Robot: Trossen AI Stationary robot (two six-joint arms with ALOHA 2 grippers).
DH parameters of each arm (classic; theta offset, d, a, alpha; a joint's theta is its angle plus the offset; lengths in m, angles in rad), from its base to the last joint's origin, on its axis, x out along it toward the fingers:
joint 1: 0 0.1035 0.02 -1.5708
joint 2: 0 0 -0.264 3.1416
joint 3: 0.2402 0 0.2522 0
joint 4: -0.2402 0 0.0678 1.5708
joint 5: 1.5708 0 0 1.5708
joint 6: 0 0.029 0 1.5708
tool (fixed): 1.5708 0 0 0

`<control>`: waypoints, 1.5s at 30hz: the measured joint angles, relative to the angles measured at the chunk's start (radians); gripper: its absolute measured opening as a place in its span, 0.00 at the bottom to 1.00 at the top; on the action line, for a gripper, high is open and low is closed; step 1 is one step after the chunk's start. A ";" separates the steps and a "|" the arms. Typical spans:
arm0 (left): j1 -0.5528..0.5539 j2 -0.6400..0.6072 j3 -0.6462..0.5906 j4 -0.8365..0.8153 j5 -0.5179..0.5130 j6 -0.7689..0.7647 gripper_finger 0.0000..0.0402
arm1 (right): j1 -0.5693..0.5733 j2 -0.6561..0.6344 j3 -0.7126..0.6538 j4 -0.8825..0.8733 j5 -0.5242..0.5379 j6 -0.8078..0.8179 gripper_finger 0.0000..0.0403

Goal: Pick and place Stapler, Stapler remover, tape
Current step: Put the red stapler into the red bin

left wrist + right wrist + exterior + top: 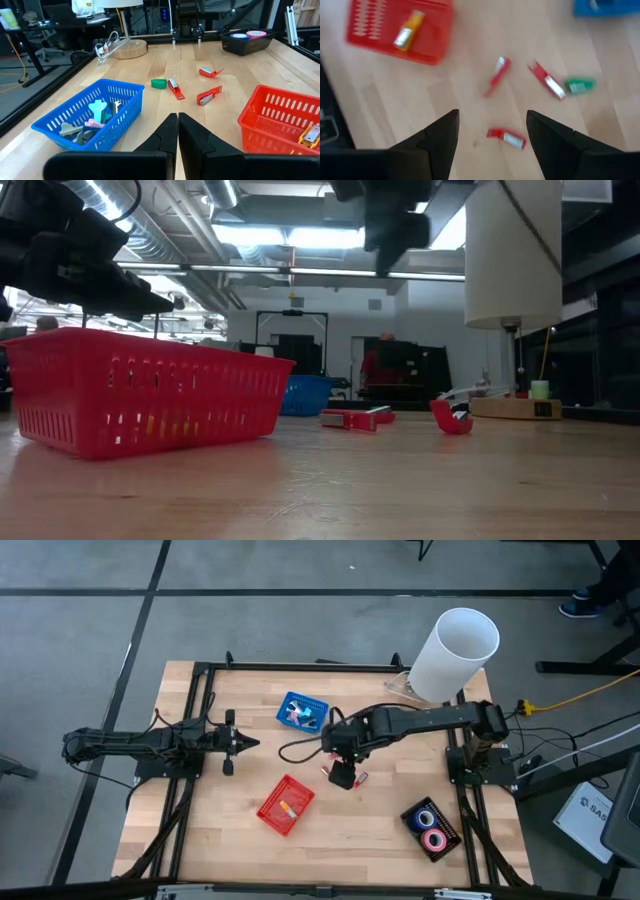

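Three small red staplers (506,138) lie loose at mid-frame on the desk (380,830), with a green piece (580,85) touching one of them. Lower left of them sits the red basket (286,805), already holding one stapler; upper left, the blue basket (301,712) holds small claw pieces. Tape rolls (431,826) rest in a black tray (408,817) at lower right. The right end effector (492,131) hovers above the staplers, fingers spread wide and empty. The left end effector (178,131) waits at left, fingers pressed together. The staplers are thin and flat, so a slightly off descent may nudge one away or catch two.
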 joint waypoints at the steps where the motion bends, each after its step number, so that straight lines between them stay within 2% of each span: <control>1: 0.000 0.000 0.000 0.000 0.000 0.000 0.02 | 0.004 0.000 0.000 -0.019 0.015 0.050 0.58; 8: 0.000 0.000 0.000 0.000 0.000 0.000 0.03 | 0.028 0.000 0.000 -0.134 0.052 0.392 0.58; 12: 0.000 0.000 0.000 0.000 0.000 0.000 0.02 | 0.038 0.000 0.000 -0.205 0.074 0.484 0.58; 20: 0.000 0.000 0.000 0.000 0.000 0.000 0.03 | 0.038 -0.027 -0.029 -0.207 0.145 0.496 0.58; 25: 0.000 0.000 0.000 0.000 0.000 0.000 0.02 | 0.038 -0.100 -0.174 -0.104 0.136 0.457 0.58; 30: 0.000 0.000 0.000 0.000 0.000 0.000 0.02 | 0.038 -0.174 -0.363 0.103 0.070 0.409 0.58; 35: 0.000 0.000 0.000 0.000 0.000 0.000 0.03 | 0.048 -0.190 -0.539 0.283 0.062 0.216 0.58; 41: 0.000 0.000 0.000 0.000 0.000 0.000 0.02 | 0.066 -0.191 -0.648 0.463 0.057 -0.361 0.58; 45: 0.000 0.000 0.000 0.000 0.000 0.000 0.03 | 0.065 -0.190 -0.676 0.497 0.057 -0.622 0.58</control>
